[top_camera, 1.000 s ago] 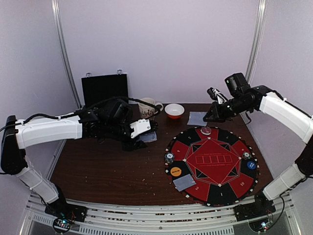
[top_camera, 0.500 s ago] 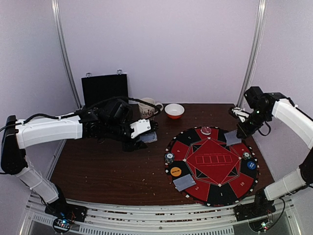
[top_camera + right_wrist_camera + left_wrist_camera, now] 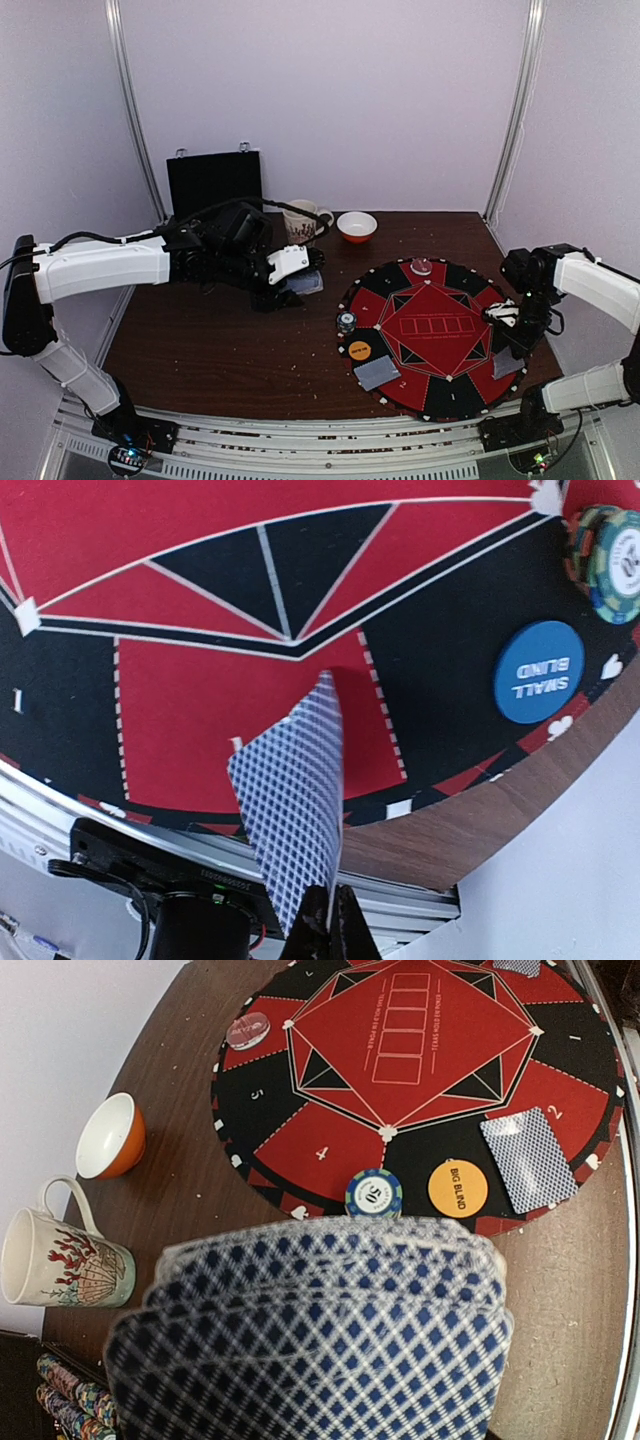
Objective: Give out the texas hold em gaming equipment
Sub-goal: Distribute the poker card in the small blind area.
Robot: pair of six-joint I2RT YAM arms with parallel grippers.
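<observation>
My left gripper [image 3: 297,281] is shut on a fan of blue-checked cards [image 3: 310,1330], held above the table left of the round mat [image 3: 436,372]; the fan hides its fingers in the left wrist view. My right gripper [image 3: 325,932] is shut on one blue-checked card [image 3: 295,800], held edge-up over the mat's near right rim [image 3: 60,710]; this card also shows in the top view [image 3: 507,365]. On the mat lie a striped chip [image 3: 373,1193], an orange BIG BLIND disc [image 3: 457,1188], a face-down card [image 3: 528,1159], a blue SMALL BLIND disc [image 3: 538,671] and a chip stack [image 3: 612,560].
A clear pinkish disc [image 3: 421,267] sits at the mat's far edge. A patterned mug [image 3: 303,221] and an orange bowl [image 3: 357,227] stand at the back. A black case [image 3: 214,181] stands upright behind the left arm. More chips [image 3: 68,1400] lie near the mug.
My right arm has swung from the far right of the table down to the mat's near right rim, carrying the card. The left arm has not moved.
</observation>
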